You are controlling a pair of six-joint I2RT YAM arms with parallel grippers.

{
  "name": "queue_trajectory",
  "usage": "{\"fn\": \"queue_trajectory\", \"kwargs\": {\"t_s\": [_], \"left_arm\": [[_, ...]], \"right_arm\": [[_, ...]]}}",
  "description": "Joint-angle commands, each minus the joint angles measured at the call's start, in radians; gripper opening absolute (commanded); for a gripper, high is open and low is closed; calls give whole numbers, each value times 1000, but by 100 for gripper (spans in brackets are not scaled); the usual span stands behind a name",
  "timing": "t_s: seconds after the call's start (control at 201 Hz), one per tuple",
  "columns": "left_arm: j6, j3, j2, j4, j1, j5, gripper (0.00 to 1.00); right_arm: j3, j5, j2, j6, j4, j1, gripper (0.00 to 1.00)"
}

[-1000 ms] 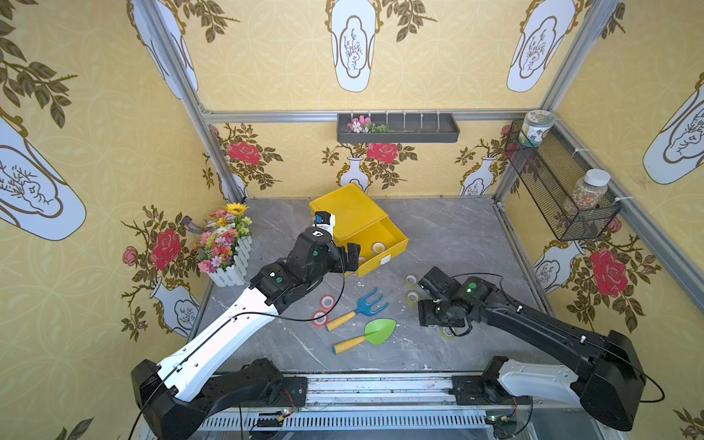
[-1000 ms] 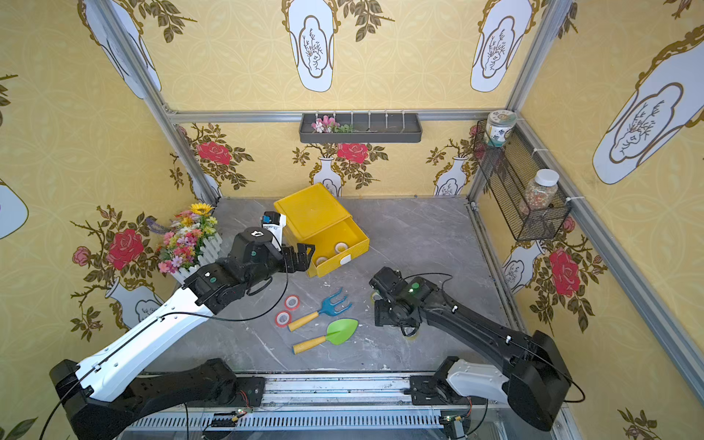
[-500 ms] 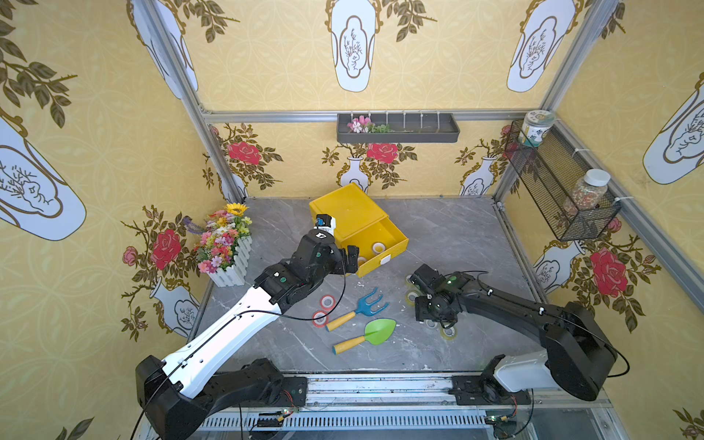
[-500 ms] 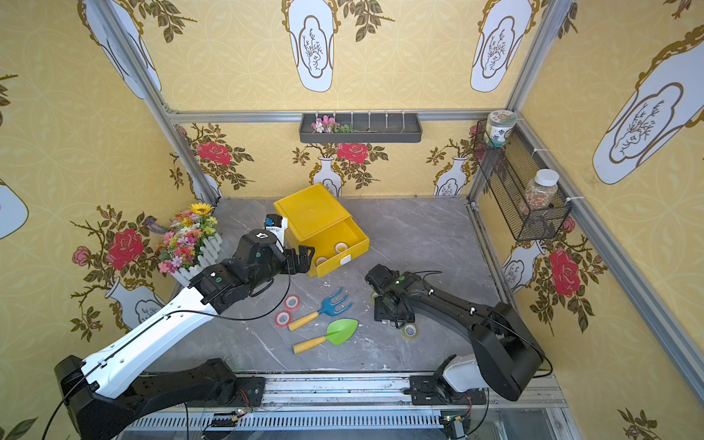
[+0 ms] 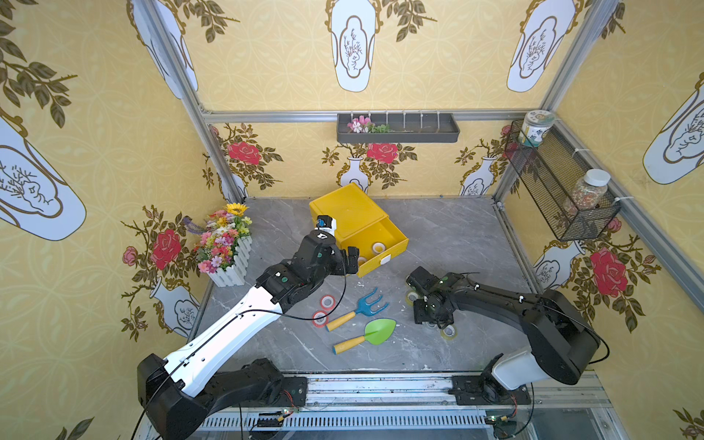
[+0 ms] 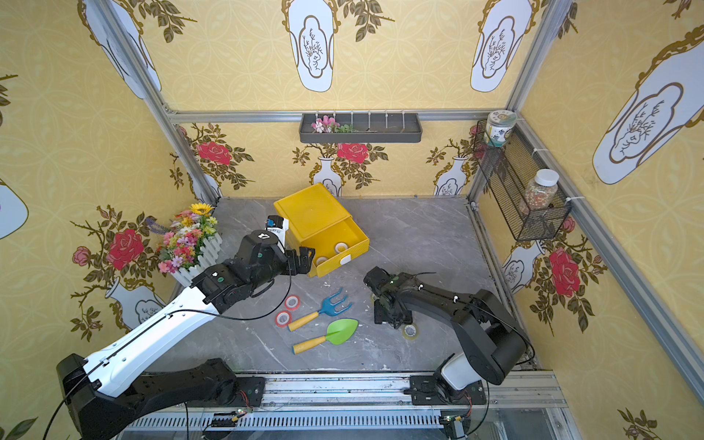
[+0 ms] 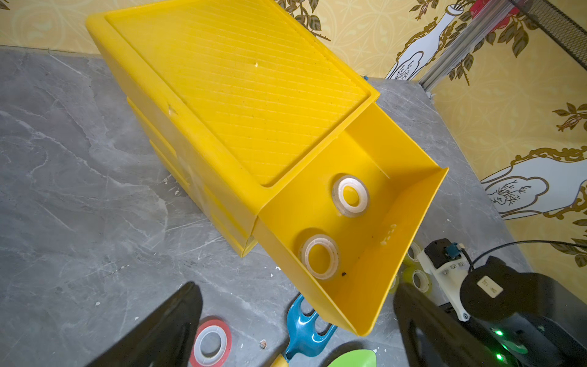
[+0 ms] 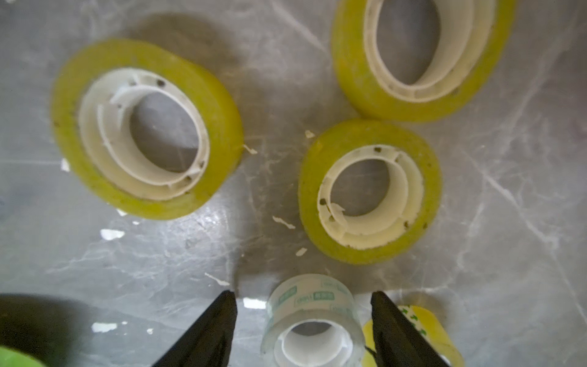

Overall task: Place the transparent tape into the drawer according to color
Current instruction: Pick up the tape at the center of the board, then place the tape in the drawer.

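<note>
The yellow drawer (image 5: 381,244) stands pulled out of its box (image 5: 350,213), with two clear transparent tape rolls (image 7: 350,196) (image 7: 320,256) lying in it. My left gripper (image 5: 348,263) hovers open by the drawer's front left corner, holding nothing. Two red rolls (image 5: 327,302) (image 5: 320,318) lie on the table below it. My right gripper (image 8: 304,295) points down at the table, open. Its fingers straddle a clear roll (image 8: 313,321), with a gap showing on one side. Three yellowish-green rolls (image 8: 146,128) (image 8: 370,192) (image 8: 419,54) lie just beyond its tips. One more roll (image 5: 448,330) lies nearer the front.
A blue toy fork (image 5: 365,304) and a green toy trowel (image 5: 375,331) lie between the two arms. A flower box (image 5: 224,244) stands at the left wall. A wire basket (image 5: 564,190) with jars hangs on the right wall, and a grey shelf (image 5: 398,127) on the back wall.
The right arm has swung its wrist down over the cluster of rolls, and its jaws have narrowed around the clear roll. The left arm has barely moved.
</note>
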Motion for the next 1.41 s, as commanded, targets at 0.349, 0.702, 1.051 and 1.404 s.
{"fn": "queue_trajectory", "kwargs": {"t_s": [0.349,0.702,1.051,1.404], "left_arm": [[16,-10,9,26,1,1,100],[10,-12,23,23,1,-6,100],[5,-4,31,20,1,-7,100],[5,-4,37,17,2,-21,100]], "right_arm": [[9,-42,4,38,37,56,52],[147,-38,-157,27,-50,65,48],[474,55,-226,-79,-187,64,47],[893,42,7,-222,-89,63,46]]}}
